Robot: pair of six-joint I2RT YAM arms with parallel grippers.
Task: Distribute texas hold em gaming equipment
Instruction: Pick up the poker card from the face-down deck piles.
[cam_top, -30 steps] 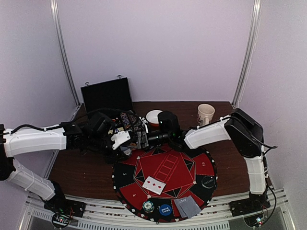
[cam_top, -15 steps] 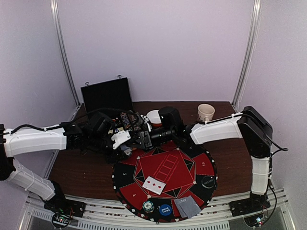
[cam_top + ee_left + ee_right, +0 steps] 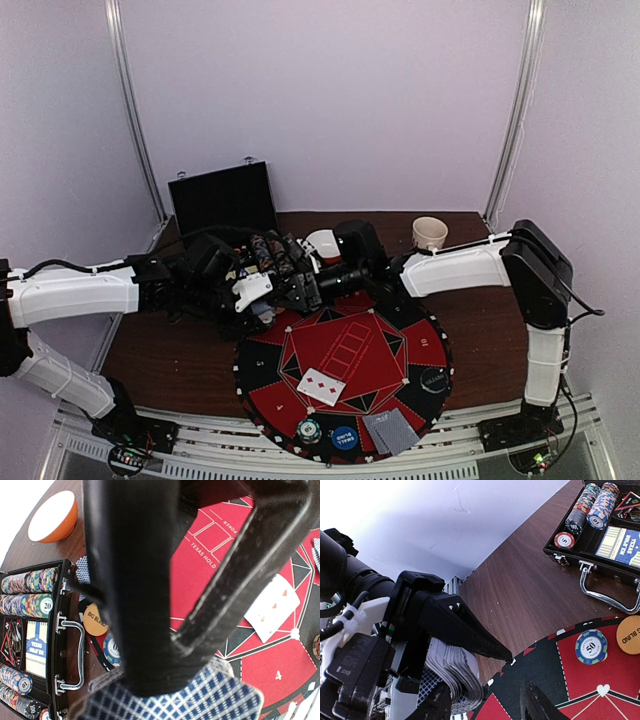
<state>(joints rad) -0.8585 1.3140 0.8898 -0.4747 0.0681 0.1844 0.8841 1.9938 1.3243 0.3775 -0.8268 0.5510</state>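
My left gripper (image 3: 256,300) is shut on a deck of playing cards with blue-checked backs (image 3: 175,702), held just above the mat's far left edge. The deck also shows in the right wrist view (image 3: 457,672), between the left gripper's black fingers (image 3: 470,630). My right gripper (image 3: 297,285) is open, its fingertips (image 3: 437,702) just beside the deck's lower edge. An orange "BIG BLIND" disc (image 3: 95,620) and a blue-rimmed chip (image 3: 113,650) lie on the mat's edge beside the case. One face-up red-pipped card lies on the mat, and face-down cards (image 3: 390,432) lie at its near edge with three chips (image 3: 309,431).
The round red-and-black mat (image 3: 345,350) fills the table's middle. An open black case (image 3: 225,200) with rows of chips (image 3: 27,605) stands at the back left. An orange bowl (image 3: 322,243) and a cup (image 3: 430,235) stand behind the mat.
My right gripper has stayed close to the deck held in the left gripper, and its elbow has swung right. The left arm has not moved.
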